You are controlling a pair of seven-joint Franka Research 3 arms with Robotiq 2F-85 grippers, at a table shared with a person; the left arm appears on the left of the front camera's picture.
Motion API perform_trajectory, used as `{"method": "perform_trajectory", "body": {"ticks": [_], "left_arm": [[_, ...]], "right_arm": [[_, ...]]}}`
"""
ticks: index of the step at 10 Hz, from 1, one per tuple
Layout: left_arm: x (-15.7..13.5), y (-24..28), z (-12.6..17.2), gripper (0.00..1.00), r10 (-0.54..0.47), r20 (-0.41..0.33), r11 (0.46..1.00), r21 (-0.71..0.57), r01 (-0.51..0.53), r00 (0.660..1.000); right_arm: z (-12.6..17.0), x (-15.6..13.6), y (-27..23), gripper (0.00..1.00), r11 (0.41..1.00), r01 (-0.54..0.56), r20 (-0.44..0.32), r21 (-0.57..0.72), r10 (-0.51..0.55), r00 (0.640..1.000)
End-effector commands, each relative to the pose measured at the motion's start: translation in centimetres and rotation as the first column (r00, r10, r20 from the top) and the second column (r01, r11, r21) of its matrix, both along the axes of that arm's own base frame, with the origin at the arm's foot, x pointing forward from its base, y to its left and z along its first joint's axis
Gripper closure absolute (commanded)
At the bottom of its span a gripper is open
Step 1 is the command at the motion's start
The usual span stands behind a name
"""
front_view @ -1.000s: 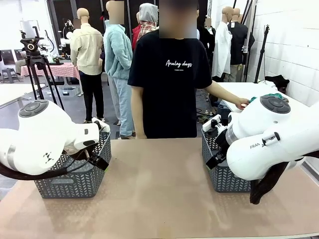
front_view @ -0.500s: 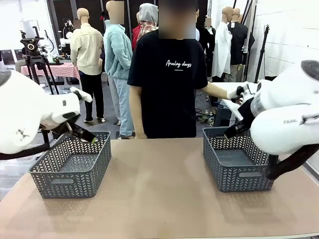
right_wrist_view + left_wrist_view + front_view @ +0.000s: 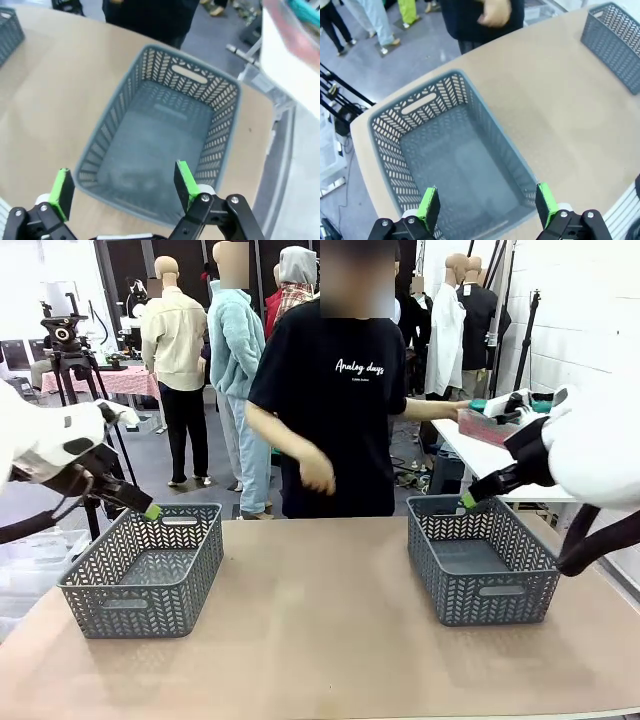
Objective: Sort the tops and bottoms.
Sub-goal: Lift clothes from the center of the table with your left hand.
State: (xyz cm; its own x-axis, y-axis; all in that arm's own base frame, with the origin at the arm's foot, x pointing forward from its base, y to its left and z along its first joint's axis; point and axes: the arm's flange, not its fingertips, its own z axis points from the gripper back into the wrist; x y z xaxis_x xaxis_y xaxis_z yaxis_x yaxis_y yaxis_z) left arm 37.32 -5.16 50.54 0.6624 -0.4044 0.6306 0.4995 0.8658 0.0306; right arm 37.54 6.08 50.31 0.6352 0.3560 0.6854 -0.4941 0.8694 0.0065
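Left gripper [image 3: 486, 201] spread, empty, over left basket [image 3: 440, 95]. Right gripper [image 3: 122, 185] spread, empty, over right basket [image 3: 220, 125].

orange-red T-shirt [image 3: 487, 424] | teal T-shirt [image 3: 305, 7] | bunched | white side table [image 3: 478, 452]

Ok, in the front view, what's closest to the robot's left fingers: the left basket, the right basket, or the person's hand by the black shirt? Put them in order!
From the left fingers:
1. left basket, just below them, robot's left.
2. person's hand, middle, far side of the table.
3. right basket, over on the robot's right.
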Motion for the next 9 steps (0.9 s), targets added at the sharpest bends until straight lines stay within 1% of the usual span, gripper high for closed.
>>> {"method": "perform_trajectory", "body": {"ticks": [1,2,3,9], "left_arm": [[-1.6,0.9,-0.8,0.0,-0.011,-0.01,1.0,-0.007,0.011,1.0],[-1.2,0.5,-1.2,0.0,-0.001,-0.003,1.0,0.011,0.001,1.0],[-0.3,0.6,0.2,0.0,0.003,-0.011,1.0,-0.005,-0.003,1.0],[-0.3,0.6,0.2,0.0,0.003,-0.011,1.0,-0.005,-0.003,1.0]], "right_arm": [[-4.7,-6.3,-2.3,0.0,1.0,-0.019,0.001,0.019,0.019,1.0],[-5.1,-5.6,-1.8,0.0,1.0,-0.005,-0.013,0.003,0.005,1.0],[0.1,-0.1,-1.2,0.0,1.0,-0.001,-0.007,0.009,0.001,1.0],[0.1,-0.1,-1.2,0.0,1.0,-0.001,-0.007,0.009,0.001,1.0]]}}
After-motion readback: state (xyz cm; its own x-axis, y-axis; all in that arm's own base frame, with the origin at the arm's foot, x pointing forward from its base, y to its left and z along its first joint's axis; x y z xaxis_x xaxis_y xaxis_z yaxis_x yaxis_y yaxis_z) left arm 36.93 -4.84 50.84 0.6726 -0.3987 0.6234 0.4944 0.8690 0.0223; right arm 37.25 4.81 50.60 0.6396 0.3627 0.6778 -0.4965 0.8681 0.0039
